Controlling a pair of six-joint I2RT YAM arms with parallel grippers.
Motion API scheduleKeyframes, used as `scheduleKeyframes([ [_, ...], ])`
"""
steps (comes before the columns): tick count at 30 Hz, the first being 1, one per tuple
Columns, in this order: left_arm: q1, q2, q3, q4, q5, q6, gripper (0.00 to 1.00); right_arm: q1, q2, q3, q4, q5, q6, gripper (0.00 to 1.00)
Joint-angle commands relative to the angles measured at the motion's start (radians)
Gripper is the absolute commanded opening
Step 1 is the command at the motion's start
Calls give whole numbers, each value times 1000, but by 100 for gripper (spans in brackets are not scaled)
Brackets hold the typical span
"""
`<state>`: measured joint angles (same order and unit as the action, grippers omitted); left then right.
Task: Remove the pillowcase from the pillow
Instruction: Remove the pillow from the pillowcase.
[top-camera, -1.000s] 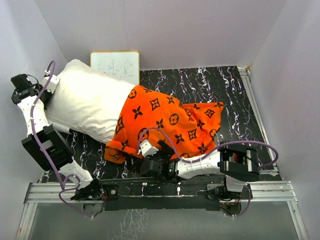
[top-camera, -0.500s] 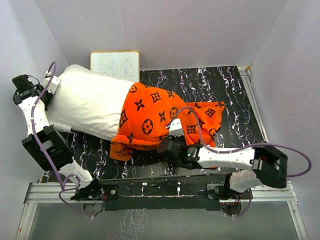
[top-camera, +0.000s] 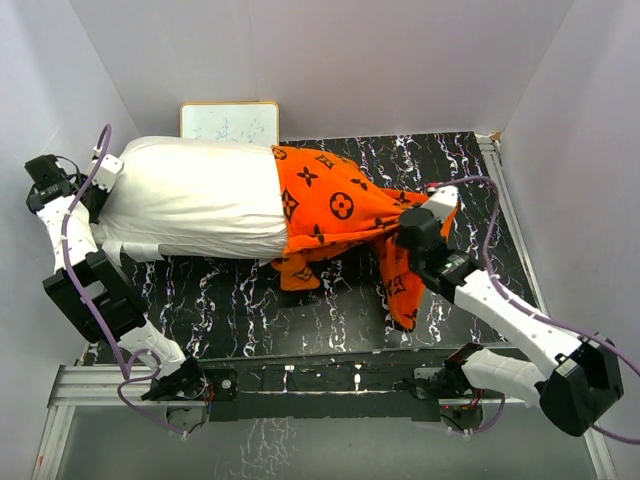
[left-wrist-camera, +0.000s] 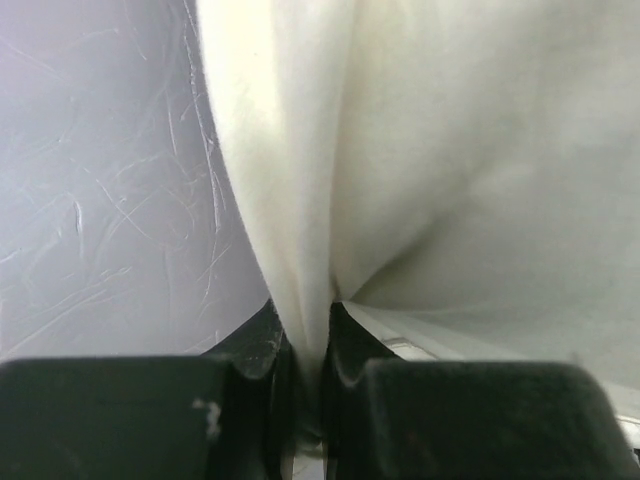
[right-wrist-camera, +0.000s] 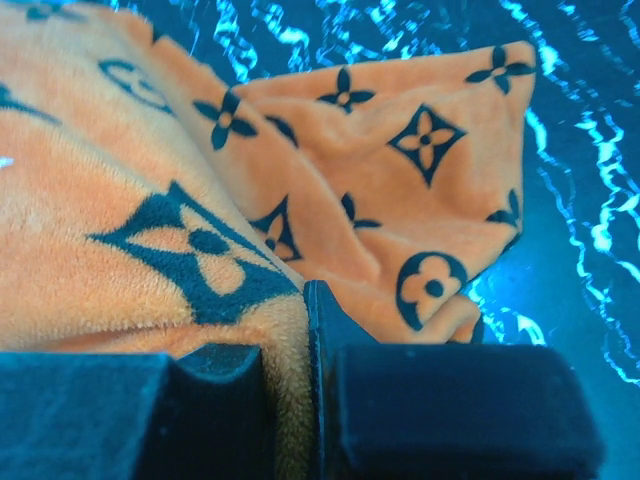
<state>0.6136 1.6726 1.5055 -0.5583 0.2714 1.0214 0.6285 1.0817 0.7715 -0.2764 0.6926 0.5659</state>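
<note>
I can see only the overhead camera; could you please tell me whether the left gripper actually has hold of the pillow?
Observer: Yes, its wrist camera shows the left gripper shut on a fold of the white pillow.
Operator: Thanks. And the right one?
Observer: Its wrist camera shows the right gripper shut on the edge of the orange pillowcase.
Operator: What lies beyond it?
Observer: A loose pillowcase corner, with the dark marbled table behind it.

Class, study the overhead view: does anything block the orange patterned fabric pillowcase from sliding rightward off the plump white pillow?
Nothing visible does. The right end effector is shut on the orange patterned fabric pillowcase, and only bare black marbled table lies to its right. The framed whiteboard stands behind the plump white pillow, off that path.
</note>
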Motion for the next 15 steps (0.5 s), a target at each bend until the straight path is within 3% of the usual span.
scheduleKeyframes([
  [1,73,-40,-17,176,-52,63,0,-190,-86,90,6,63,-9,8],
  [11,129,-18,-63,232,-54,107,0,-657,-145,140,6,-184,32,8],
  [15,128,-16,-61,230,-49,108,0,-730,-134,201,6,-181,48,8],
])
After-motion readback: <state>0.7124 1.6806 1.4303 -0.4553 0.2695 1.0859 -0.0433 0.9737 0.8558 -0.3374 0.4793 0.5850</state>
